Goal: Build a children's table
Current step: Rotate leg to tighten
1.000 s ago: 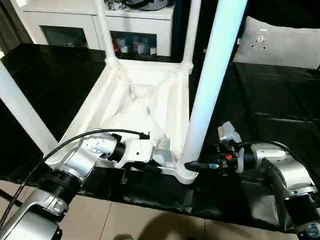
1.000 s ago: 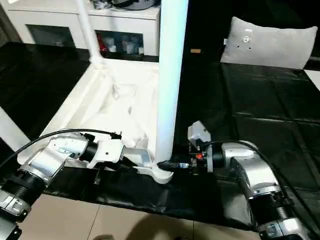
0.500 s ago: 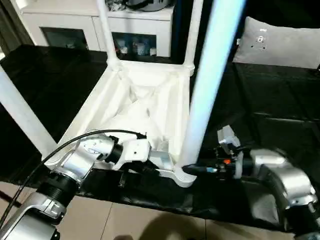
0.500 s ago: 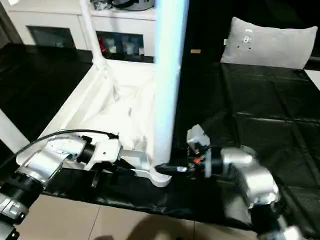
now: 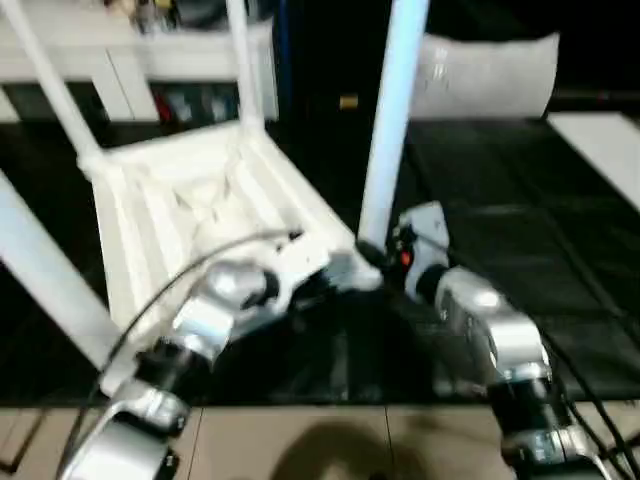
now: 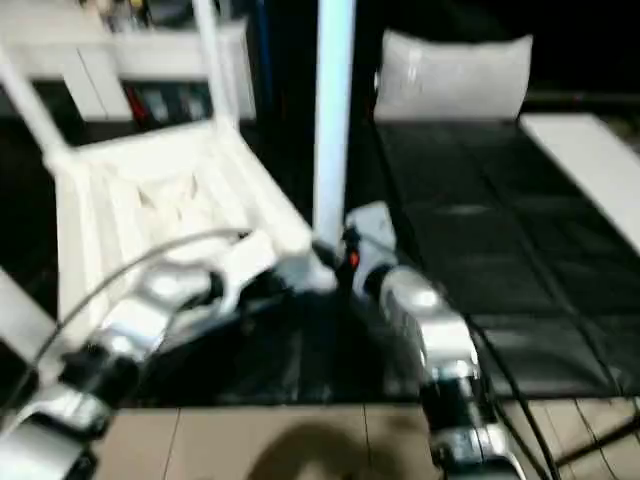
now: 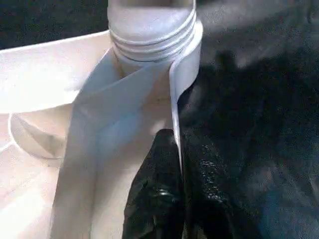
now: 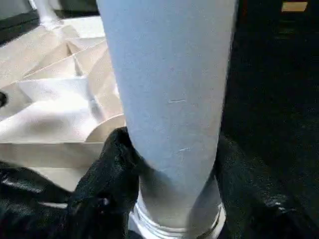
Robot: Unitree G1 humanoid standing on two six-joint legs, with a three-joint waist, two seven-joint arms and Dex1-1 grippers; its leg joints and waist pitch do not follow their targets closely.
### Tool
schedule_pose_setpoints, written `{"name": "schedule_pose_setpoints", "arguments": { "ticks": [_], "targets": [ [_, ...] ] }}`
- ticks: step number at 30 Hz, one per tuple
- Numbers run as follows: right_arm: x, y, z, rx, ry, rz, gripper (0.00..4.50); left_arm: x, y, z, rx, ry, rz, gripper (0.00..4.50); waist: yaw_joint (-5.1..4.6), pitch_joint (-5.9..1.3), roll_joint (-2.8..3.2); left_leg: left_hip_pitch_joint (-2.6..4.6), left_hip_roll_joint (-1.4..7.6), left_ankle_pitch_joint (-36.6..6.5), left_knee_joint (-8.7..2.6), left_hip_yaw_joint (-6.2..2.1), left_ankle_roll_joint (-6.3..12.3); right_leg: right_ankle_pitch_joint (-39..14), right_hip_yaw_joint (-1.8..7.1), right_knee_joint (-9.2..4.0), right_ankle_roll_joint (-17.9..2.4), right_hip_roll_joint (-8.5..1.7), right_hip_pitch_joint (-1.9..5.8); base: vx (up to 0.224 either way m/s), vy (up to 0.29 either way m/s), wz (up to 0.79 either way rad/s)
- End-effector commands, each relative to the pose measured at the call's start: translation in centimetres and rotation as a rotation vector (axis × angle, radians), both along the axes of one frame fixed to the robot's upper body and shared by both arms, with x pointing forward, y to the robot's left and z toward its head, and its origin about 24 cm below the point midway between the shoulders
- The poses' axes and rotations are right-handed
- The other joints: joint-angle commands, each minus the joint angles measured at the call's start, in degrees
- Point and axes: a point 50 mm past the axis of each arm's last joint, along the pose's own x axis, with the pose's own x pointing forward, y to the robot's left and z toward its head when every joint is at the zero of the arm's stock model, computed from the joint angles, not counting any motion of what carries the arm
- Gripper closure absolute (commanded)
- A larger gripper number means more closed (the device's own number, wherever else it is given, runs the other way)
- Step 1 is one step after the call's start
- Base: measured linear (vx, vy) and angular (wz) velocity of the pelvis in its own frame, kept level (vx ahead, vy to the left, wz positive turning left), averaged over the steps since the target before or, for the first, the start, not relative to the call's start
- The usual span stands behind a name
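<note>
The children's table lies upside down on a black mat, its ribbed underside facing up and its white legs standing upright. At the near corner, my left gripper is shut on the thin rim, just below the corner socket. My right gripper is shut on the near leg just above that socket, one black finger on each side of it. Two far legs rise at the back and another leg stands at the left.
The black mat covers the work surface and ends at a tan floor in front. A white cabinet stands behind at the left. A grey cushion lies at the back right, with a white slab beside it.
The whole picture has swung and blurred, so the camera has moved. Both grippers keep their holds at the near corner, the left on the rim and the right on the leg.
</note>
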Motion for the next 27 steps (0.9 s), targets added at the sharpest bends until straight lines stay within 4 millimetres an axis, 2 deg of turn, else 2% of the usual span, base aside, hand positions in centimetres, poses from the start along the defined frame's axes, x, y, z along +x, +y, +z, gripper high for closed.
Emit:
{"name": "schedule_pose_setpoints", "arguments": {
  "ticks": [1,2,3,5,8,11,14,15,16,17,22,23,26,27],
  "targets": [
    [-0.5,1.5,-0.6,0.005,0.029,0.060,1.71,-0.9,-2.7,0.7,-0.025,-0.029,-0.133,4.50,0.86,-3.50,-0.36,-1.66,-0.21,-5.5,-4.00,1.59,2.62,-20.0,3.32,-5.42,-5.2,-1.81,3.45,0.000,0.000,0.00],
    [-0.7,1.3,-0.4,0.012,0.000,0.086,1.60,-0.9,-2.3,0.6,-0.013,-0.032,-0.135,4.50,1.29,-3.74,-0.35,-1.58,0.01,-5.2,-3.98,1.63,2.84,-16.3,3.50,-4.87,-7.2,-1.86,3.64,0.000,0.000,0.00],
    [-0.8,0.9,-0.3,0.013,-0.015,0.088,1.52,-0.8,-1.9,0.5,-0.003,-0.035,-0.128,4.50,1.47,-3.75,-0.43,-1.90,0.16,-4.5,-4.00,1.59,3.25,-13.1,3.62,-4.37,-8.5,-1.89,3.99,0.000,0.000,0.00],
    [-0.8,0.5,-0.2,0.012,-0.025,0.087,1.36,-0.8,-1.5,0.4,0.007,-0.038,-0.123,4.50,1.56,-3.78,-0.31,-1.92,0.18,-3.4,-3.92,1.58,3.83,-9.8,3.67,-4.03,-9.8,-1.93,4.15,0.000,0.000,0.00],
    [-1.4,-1.8,0.1,-0.010,-0.068,0.162,1.15,-1.0,0.1,0.1,0.048,-0.045,-0.163,4.50,1.98,-3.71,-0.27,-1.91,0.12,-4.6,-3.88,1.70,4.70,-10.8,3.68,-4.27,-9.5,-2.13,4.50,0.000,0.000,0.00],
    [-1.7,-2.7,0.2,-0.015,-0.068,0.215,0.88,-1.2,0.7,0.0,0.060,-0.055,-0.212,4.50,2.32,-3.57,-0.22,-1.81,0.13,-6.4,-3.97,1.78,5.08,-13.4,3.60,-4.68,-8.8,-2.10,4.36,0.000,0.000,0.00],
    [-2.4,-4.1,0.5,-0.021,-0.061,0.316,0.59,-1.5,1.6,-0.2,0.094,-0.062,-0.280,4.50,2.79,-3.45,-0.17,-1.60,0.26,-8.2,-4.15,1.80,4.68,-16.7,3.57,-5.08,-7.8,-2.16,4.20,0.000,0.000,0.00],
    [-2.7,-4.7,0.8,-0.028,-0.065,0.367,0.52,-1.6,2.0,-0.3,0.111,-0.058,-0.300,4.50,3.00,-3.43,-0.24,-1.42,0.40,-8.6,-4.21,1.80,4.67,-16.9,3.65,-5.03,-7.8,-2.14,4.10,0.000,0.000,0.00],
    [-2.9,-5.1,1.0,-0.034,-0.069,0.404,0.44,-1.6,2.3,-0.4,0.121,-0.055,-0.313,4.50,3.06,-3.43,-0.58,-1.43,0.44,-8.9,-4.21,1.85,4.88,-16.9,3.67,-4.95,-7.9,-2.07,4.13,0.000,0.000,0.00],
    [-3.0,-5.4,1.2,-0.042,-0.075,0.429,0.34,-1.6,2.4,-0.3,0.123,-0.053,-0.332,4.50,3.10,-3.39,-0.58,-1.51,0.50,-8.6,-4.23,1.84,4.94,-16.7,3.78,-4.86,-7.9,-2.10,4.19,0.000,0.000,0.00],
    [-3.7,-6.0,2.1,-0.030,-0.079,0.604,0.34,-2.2,3.1,-0.1,0.112,-0.018,-0.460,4.50,3.25,-3.63,-0.65,-1.61,0.46,-6.8,-4.02,1.93,5.85,-14.7,3.92,-4.47,-9.3,-2.18,4.17,0.000,0.000,0.00],
    [-3.8,-6.0,2.2,-0.026,-0.077,0.633,0.59,-2.3,3.1,0.0,0.110,-0.011,-0.482,4.50,3.23,-3.61,-0.97,-1.71,0.49,-6.7,-3.98,1.96,6.13,-14.4,3.93,-4.45,-9.5,-2.13,4.17,0.000,0.000,0.00],
    [-4.1,-5.9,2.3,-0.007,-0.056,0.704,0.70,-2.7,3.2,-0.1,0.108,0.013,-0.541,4.50,3.67,-3.64,-0.75,-1.63,0.65,-6.0,-3.95,1.99,6.54,-13.6,3.98,-4.20,-10.3,-2.20,4.07,0.000,0.000,0.00],
    [-4.2,-5.8,2.3,-0.002,-0.038,0.741,0.80,-2.9,3.3,-0.2,0.109,0.028,-0.570,4.50,3.82,-3.68,-0.96,-1.55,0.71,-5.8,-3.92,2.08,6.47,-13.3,3.99,-4.19,-10.5,-2.16,4.01,0.000,0.000,0.00]
  ]
}}
